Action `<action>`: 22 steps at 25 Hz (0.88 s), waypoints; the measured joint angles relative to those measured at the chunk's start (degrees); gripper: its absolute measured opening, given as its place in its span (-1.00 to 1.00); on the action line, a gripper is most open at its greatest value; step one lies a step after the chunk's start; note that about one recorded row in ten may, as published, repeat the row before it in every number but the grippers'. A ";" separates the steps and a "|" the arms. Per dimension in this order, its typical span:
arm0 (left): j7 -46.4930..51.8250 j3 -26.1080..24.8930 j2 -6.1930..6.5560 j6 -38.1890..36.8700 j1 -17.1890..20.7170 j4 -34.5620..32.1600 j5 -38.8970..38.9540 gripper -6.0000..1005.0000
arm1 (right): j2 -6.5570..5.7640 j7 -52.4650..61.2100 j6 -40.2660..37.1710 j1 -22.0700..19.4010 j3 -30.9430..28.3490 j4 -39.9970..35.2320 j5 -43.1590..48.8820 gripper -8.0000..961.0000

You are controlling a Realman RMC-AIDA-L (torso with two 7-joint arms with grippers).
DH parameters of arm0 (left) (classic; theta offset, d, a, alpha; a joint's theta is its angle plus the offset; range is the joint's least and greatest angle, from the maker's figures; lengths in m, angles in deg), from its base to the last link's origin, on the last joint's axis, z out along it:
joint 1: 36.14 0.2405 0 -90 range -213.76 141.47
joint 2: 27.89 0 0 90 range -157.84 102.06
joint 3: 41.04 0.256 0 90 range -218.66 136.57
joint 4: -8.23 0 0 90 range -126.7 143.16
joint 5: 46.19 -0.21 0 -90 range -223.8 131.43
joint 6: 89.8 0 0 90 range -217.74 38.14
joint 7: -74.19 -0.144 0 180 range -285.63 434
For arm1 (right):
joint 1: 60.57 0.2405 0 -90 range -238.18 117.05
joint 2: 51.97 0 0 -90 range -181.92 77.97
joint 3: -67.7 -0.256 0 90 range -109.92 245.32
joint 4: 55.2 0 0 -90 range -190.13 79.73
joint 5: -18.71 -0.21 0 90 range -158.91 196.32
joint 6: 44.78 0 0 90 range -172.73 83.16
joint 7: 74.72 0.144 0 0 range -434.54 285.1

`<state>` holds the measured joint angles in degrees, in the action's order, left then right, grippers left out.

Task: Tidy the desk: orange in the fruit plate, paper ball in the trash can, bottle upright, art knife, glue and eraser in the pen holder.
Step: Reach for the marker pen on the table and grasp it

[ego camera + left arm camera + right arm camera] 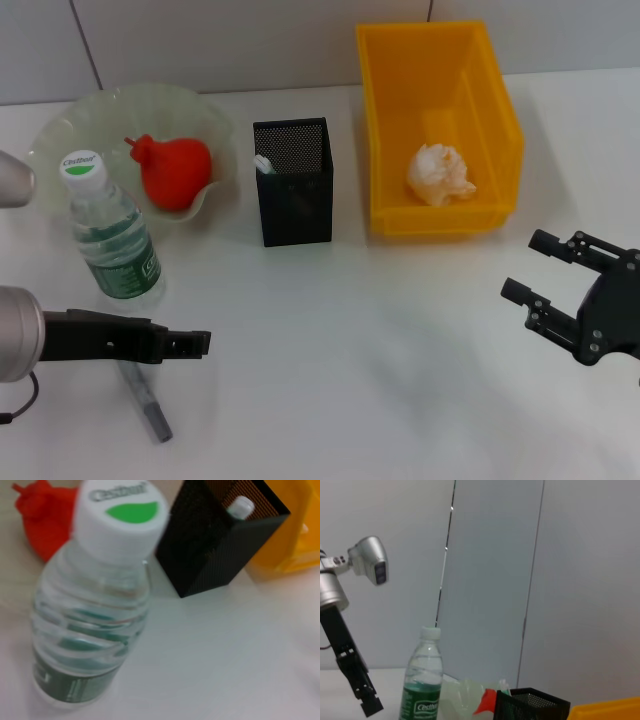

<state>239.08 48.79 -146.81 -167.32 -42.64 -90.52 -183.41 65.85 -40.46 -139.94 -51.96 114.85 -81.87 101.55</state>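
The orange [175, 170] lies in the fruit plate [70, 125] at the back left. The bottle [112, 235] stands upright in front of the plate. In the middle stands the pen holder [293, 195], with the white end of the glue [263, 163] showing inside. The paper ball [441, 174] rests in the trash can [395, 120]. The art knife [148, 405] lies flat on the table near the front left, just below my left gripper [190, 343]. My right gripper [528, 265] hovers open and holding nothing at the right, in front of the trash can. The eraser is out of view.
The left wrist view looks close at the bottle [95, 610], with the pen holder [215, 545] and orange [45, 520] behind it. A white wall runs along the table's far edge. Bare white tabletop lies between the two grippers.
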 joint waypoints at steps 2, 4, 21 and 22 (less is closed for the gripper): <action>0.00 0.74 0.09 -0.66 -0.81 -0.45 -0.76 0.59 | 0.00 -0.05 0.72 0.32 0.18 0.11 0.00 0.18; 0.05 0.79 -0.01 -0.67 -0.85 -0.82 -1.31 0.59 | 0.00 -0.07 1.08 0.49 0.27 0.28 0.00 0.18; 0.25 0.57 -0.12 -6.24 -1.88 -2.87 -8.90 0.52 | 0.29 0.21 1.36 1.18 0.03 0.92 0.04 0.18; 0.32 0.07 -0.24 -6.79 -2.02 -3.20 -10.77 0.51 | 0.33 0.25 1.39 1.19 0.02 0.92 0.04 0.18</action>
<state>239.40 48.85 -147.05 -174.11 -44.66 -93.71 -194.19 66.18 -40.21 -138.55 -50.77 114.87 -80.95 101.59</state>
